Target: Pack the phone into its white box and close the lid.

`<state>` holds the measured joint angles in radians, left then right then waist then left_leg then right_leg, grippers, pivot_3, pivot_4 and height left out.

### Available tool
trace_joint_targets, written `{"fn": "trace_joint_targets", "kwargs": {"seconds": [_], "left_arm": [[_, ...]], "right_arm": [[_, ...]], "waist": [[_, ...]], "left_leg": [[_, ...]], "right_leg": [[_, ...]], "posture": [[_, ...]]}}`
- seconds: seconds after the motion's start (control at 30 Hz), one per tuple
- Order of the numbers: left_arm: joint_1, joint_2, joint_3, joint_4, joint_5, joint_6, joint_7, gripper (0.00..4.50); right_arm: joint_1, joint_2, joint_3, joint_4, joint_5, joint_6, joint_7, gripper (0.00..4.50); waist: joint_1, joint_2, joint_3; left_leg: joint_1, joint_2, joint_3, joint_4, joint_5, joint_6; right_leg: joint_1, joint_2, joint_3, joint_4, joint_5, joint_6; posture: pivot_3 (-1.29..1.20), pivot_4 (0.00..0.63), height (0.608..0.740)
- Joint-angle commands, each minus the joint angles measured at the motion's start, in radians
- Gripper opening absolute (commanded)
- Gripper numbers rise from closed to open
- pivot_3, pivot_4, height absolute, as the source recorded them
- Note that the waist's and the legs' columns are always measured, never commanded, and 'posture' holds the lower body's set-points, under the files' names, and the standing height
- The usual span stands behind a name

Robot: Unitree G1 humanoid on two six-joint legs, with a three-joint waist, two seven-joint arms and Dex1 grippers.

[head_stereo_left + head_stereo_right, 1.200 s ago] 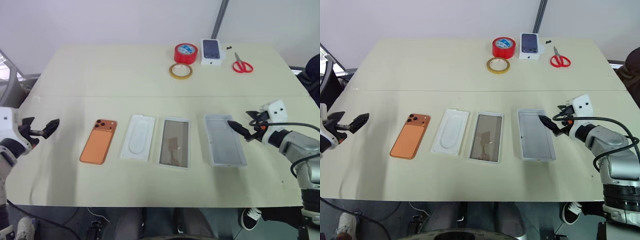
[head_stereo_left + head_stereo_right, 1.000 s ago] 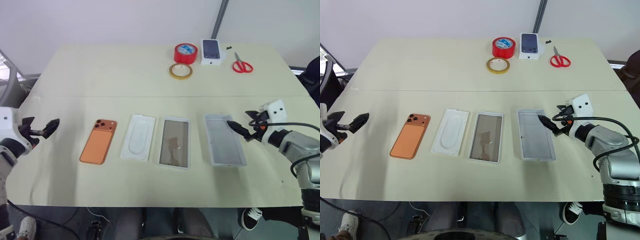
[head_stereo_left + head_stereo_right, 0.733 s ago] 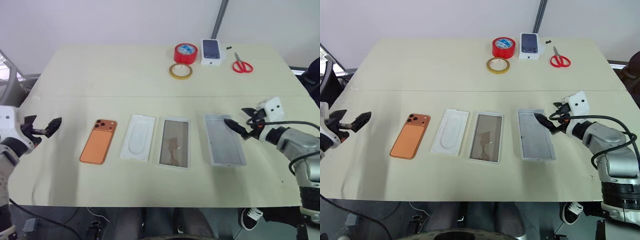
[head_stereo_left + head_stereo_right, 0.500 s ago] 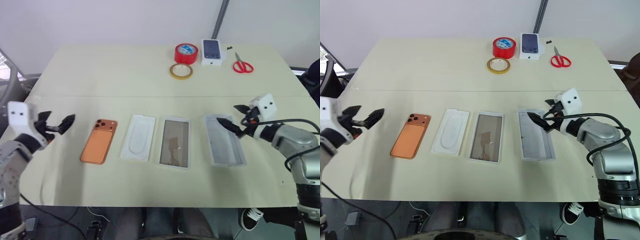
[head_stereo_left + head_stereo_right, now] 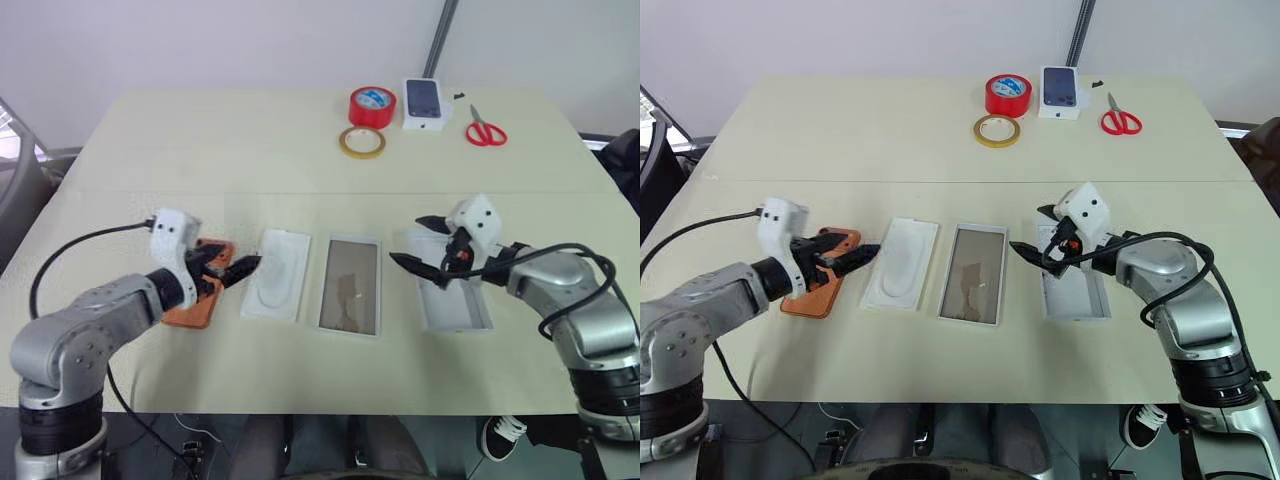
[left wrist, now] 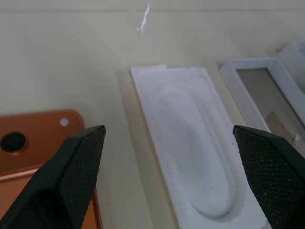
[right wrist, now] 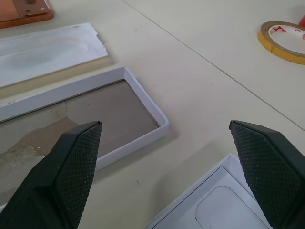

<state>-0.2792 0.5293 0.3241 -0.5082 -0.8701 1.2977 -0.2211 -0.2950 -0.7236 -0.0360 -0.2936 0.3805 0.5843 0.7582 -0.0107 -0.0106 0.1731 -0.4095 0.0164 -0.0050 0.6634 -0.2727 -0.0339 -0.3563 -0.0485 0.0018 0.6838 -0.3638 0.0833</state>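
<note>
**Both arms swing inward over the row of phone parts**

While the phone (image 5: 196, 290), the white box (image 5: 349, 284) and the lid (image 5: 447, 296) lie where they lay a second ago, both arms have closed in on them. Earlier the left gripper (image 5: 232, 270) hung well out beyond the phone, off toward the table's (image 5: 200, 140) left edge; now it sits above the phone's camera end, pointing toward the white insert (image 5: 273, 288) with the oval recess. The right gripper (image 5: 420, 243) has come in from the lid's outer side and now hovers over the lid's inner long wall, aimed at the white box.

Each gripper's fingers are spread wide apart, and neither holds or touches anything. Between the left fingers (image 6: 71, 179), the wrist view shows the insert, with a corner of the phone to one side. Between the right fingers (image 7: 66, 167), the wrist view shows a corner of the white box and its brownish floor.

Taking the white box as landmark: the insert lies just beside it on the left, the phone beyond that, back up; the lid lies near it on the right, open side up. Well behind the white box sit the red tape roll (image 5: 371, 106), yellow tape ring (image 5: 361, 142), small carton (image 5: 424, 104) and red scissors (image 5: 485, 130).
</note>
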Motion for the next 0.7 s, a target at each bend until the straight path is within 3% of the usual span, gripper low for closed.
{"fn": "trace_joint_targets", "kwargs": {"seconds": [0.03, 0.33, 0.43, 0.67, 0.7], "left_arm": [[-0.048, -0.041, 0.025, -0.004, -0.042, 0.106, 0.069, 4.5], [-0.131, -0.196, 0.01, 0.062, 0.008, 0.3, 0.145, 4.5], [-0.15, -0.256, 0.031, 0.081, 0.026, 0.316, 0.165, 3.71], [-0.169, -0.291, 0.05, 0.114, 0.072, 0.317, 0.187, 0.35], [-0.173, -0.294, 0.052, 0.116, 0.077, 0.317, 0.188, 0.08]], "right_arm": [[0.004, -0.008, -0.009, -0.056, -0.001, -0.015, 0.007, 4.47], [0.043, -0.08, -0.005, -0.158, 0.031, 0.028, 0.083, 4.47], [0.076, -0.125, 0.018, -0.232, 0.059, 0.047, 0.141, 4.5], [0.048, -0.165, 0.207, -0.36, 0.002, 0.14, 0.145, 4.5], [0.032, -0.162, 0.239, -0.362, -0.011, 0.165, 0.134, 4.5]], "waist": [[-0.001, 0.0, 0.0], [0.001, 0.0, 0.0], [0.002, -0.001, 0.0], [-0.001, -0.001, 0.0], [-0.001, -0.001, 0.0]], "left_leg": [[0.0, 0.0, 0.0, 0.0, 0.0, 0.0], [0.0, 0.0, 0.0, 0.0, 0.001, -0.002], [0.0, 0.0, 0.0, 0.001, 0.001, -0.002], [0.0, 0.0, -0.001, 0.0, 0.002, -0.003], [0.0, 0.0, -0.001, 0.0, 0.003, -0.004]], "right_leg": [[0.0, 0.0, 0.0, 0.0, 0.0, 0.0], [0.0, 0.0, 0.0, 0.0, 0.0, 0.0], [0.001, 0.0, 0.0, 0.0, 0.0, 0.0], [0.0, 0.001, 0.0, 0.0, 0.0, 0.0], [0.0, 0.001, 0.0, 0.0, 0.0, 0.0]], "posture": [[0.0, 0.15, 0.74], [0.0, 0.15, 0.74], [0.0, 0.15, 0.74], [0.0, 0.15, 0.74], [0.0, 0.15, 0.74]]}}
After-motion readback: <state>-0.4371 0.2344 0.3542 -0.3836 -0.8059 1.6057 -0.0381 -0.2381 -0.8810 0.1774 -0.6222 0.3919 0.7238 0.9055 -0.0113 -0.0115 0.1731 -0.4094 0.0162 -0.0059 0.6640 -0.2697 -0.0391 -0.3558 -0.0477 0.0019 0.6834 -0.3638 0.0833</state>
